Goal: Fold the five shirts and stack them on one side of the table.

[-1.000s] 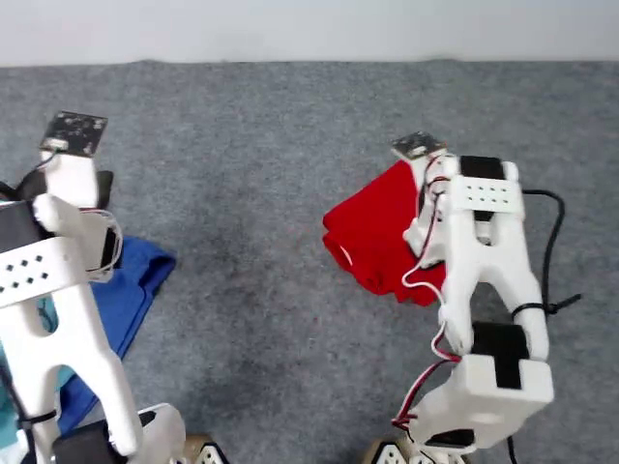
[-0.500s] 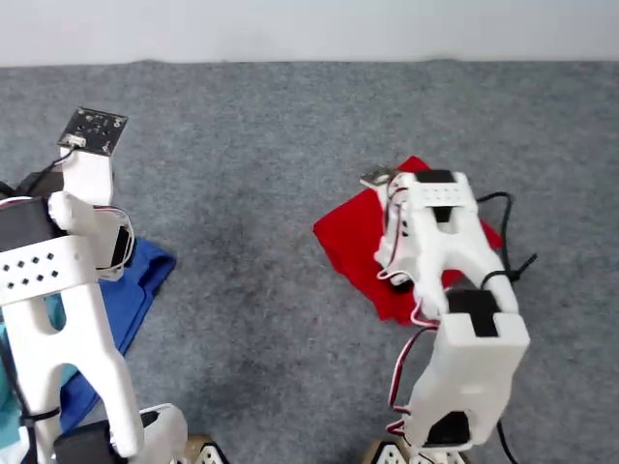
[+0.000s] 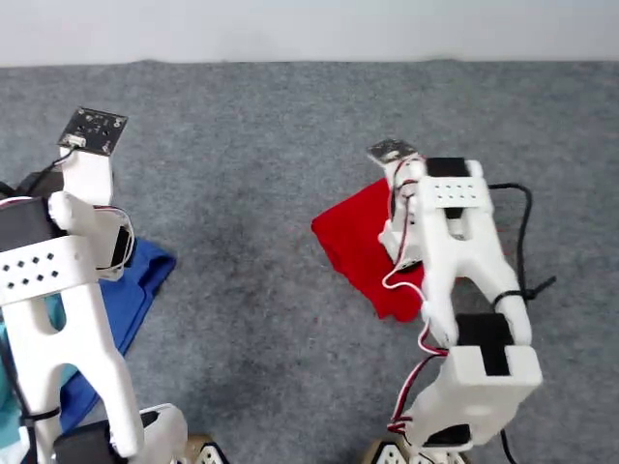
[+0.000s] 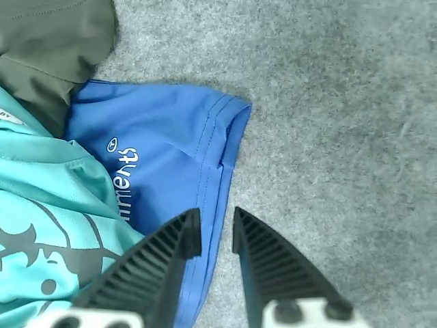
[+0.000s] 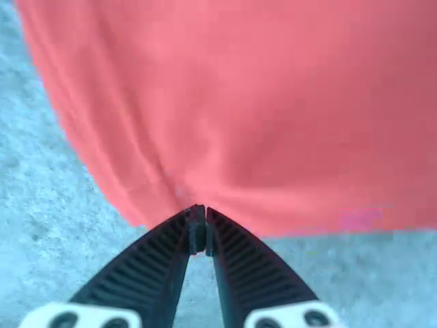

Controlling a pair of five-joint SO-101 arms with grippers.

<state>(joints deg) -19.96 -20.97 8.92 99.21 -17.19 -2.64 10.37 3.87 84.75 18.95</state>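
Much of the red shirt [image 3: 356, 242] is hidden from me in the high view: the right arm [image 3: 455, 251] lies across the half of it nearest that arm's base, so I cannot see how far the cloth runs beneath. In the right wrist view the red shirt [image 5: 239, 102] runs off the frame on two sides, and only one rounded edge shows against the grey desk [image 5: 41, 225]. The right jaws are closed tight just over that edge, with nothing between the tips.

Well apart from the red shirt, by the left arm [image 3: 58, 271], lies the blue shirt [image 3: 135, 285], half covered by that arm. A teal shirt [image 4: 41, 205] overlaps the blue shirt [image 4: 157, 171] on the side away from the red shirt. An olive shirt [image 4: 54, 41] lies against both, cut off by the frame. I cannot tell whether any of these three is folded.

A wide stretch of bare desk [image 3: 242, 155] lies between the red shirt and the blue one, and more lies beyond the red shirt up to the desk's far edge.

The right arm is bent over the red shirt, wrist pointing down. The left arm stands raised, well away from the red shirt. The left jaws hang above the blue shirt's hem with a narrow gap and grip nothing.
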